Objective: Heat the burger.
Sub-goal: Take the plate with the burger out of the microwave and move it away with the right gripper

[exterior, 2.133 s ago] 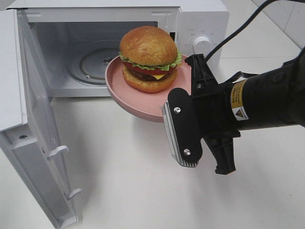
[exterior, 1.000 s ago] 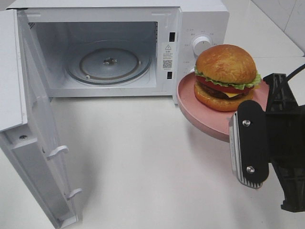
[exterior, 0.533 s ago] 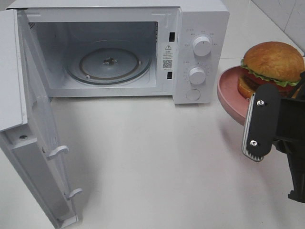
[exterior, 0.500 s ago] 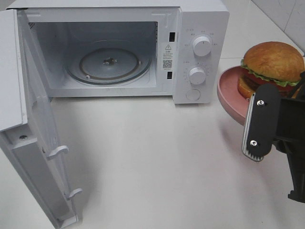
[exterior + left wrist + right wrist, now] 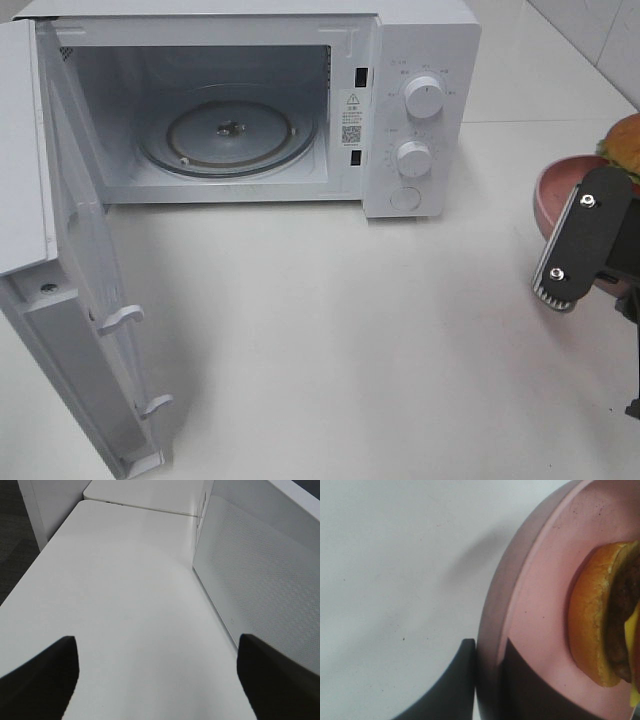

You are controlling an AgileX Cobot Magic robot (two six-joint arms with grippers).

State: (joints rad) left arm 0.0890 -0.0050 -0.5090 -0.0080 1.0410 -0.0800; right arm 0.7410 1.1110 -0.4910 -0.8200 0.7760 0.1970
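Right fingers [image 5: 487, 680] clamped on the pink plate [image 5: 540, 605] rim — burger [image 5: 605, 625] aboard — left fingers [image 5: 45, 675] apart.

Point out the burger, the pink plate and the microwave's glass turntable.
burger [image 5: 590, 630]: right wrist view, on the bottom bun.
pink plate [image 5: 540, 585]: right wrist view, on the bare inner surface beside the burger.
glass turntable [image 5: 228, 132]: exterior high view, near its centre hub inside the open microwave.

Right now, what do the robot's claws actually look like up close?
The right gripper is matte black, with a flat, round-cornered finger plate fixed by two silver screws and edged with a ribbed pale pad. In the wrist views the left gripper shows only as two dark, blunt finger tips. No cables or labels show.
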